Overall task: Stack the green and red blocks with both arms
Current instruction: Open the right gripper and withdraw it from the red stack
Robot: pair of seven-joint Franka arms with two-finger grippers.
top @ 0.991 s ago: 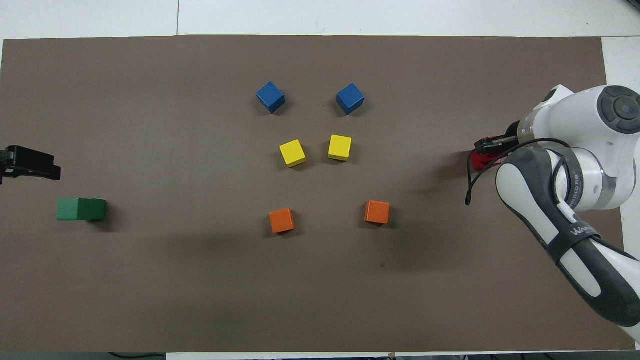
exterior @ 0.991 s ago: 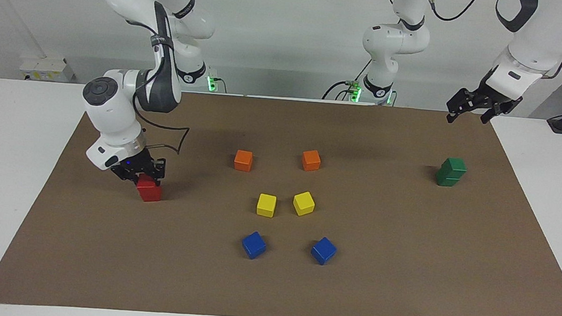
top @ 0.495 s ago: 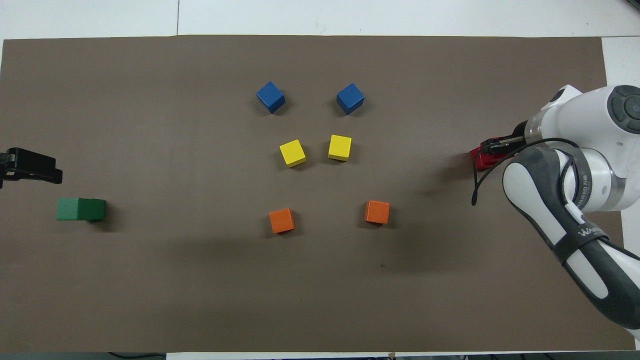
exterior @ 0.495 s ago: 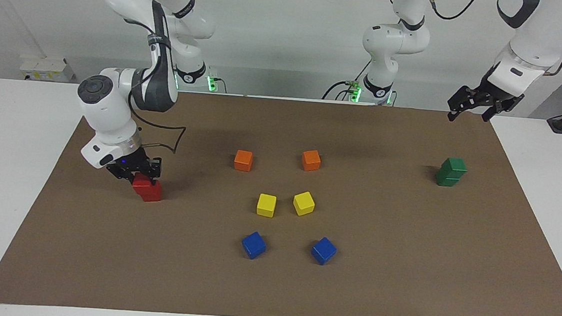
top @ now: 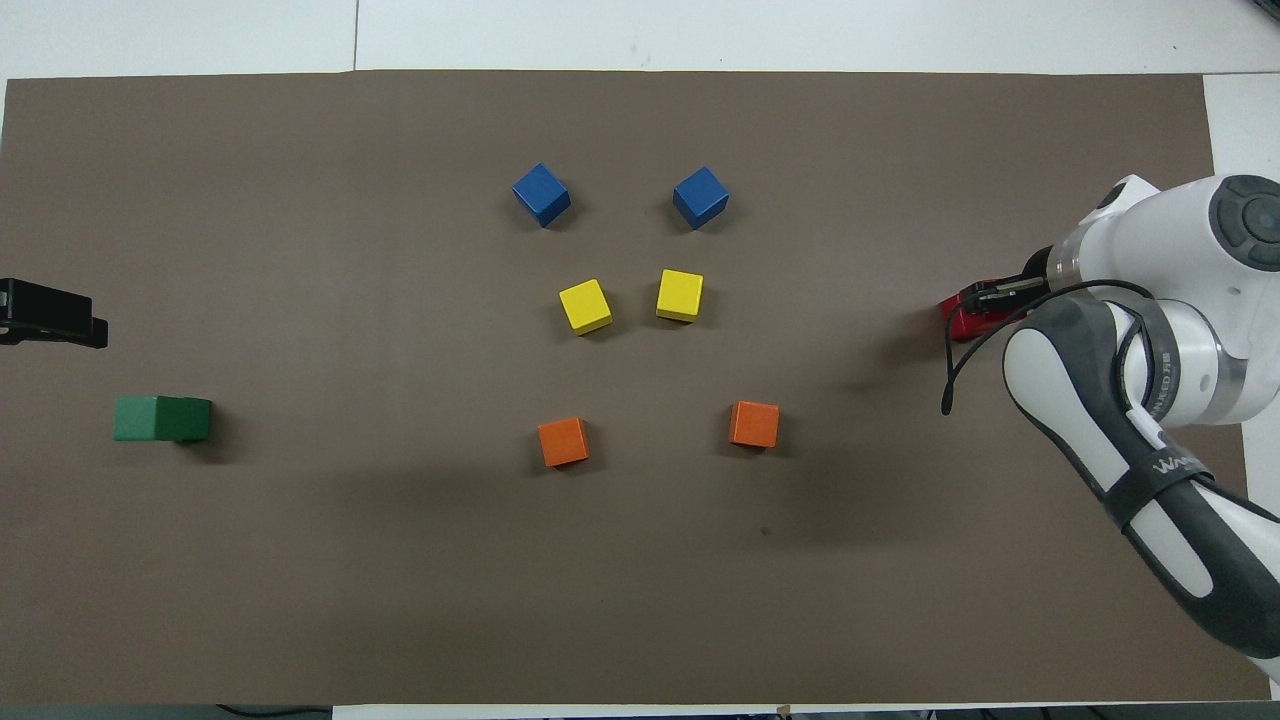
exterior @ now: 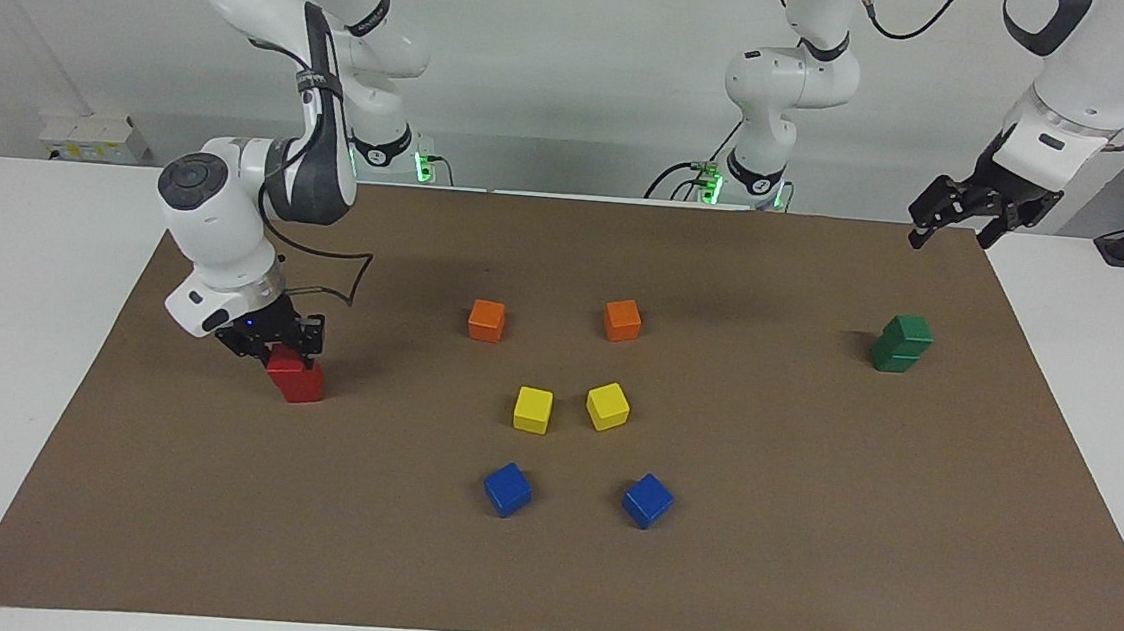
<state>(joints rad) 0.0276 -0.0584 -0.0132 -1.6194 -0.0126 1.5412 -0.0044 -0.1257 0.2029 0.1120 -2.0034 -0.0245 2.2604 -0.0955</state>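
Observation:
Two dark green blocks (exterior: pixel 901 344) stand stacked on the brown mat toward the left arm's end; in the overhead view the green stack (top: pixel 160 418) leans a little. My left gripper (exterior: pixel 949 238) is open and empty, raised over the middle of the mat's edge at that end; its tip shows in the overhead view (top: pixel 55 325). The red blocks (exterior: pixel 299 383) stand one on the other toward the right arm's end. My right gripper (exterior: pixel 281 349) is low at the upper red block. In the overhead view the right gripper (top: pixel 985 297) and arm hide most of the red blocks (top: pixel 962 322).
Two orange cubes (exterior: pixel 486 321) (exterior: pixel 622 320), two yellow cubes (exterior: pixel 532 410) (exterior: pixel 607 406) and two blue cubes (exterior: pixel 507 489) (exterior: pixel 647 501) sit in the middle of the brown mat (exterior: pixel 802 575), orange nearest the robots.
My right arm's wrist has barely moved; the red blocks stay put. My left gripper has risen and drifted toward the table's edge.

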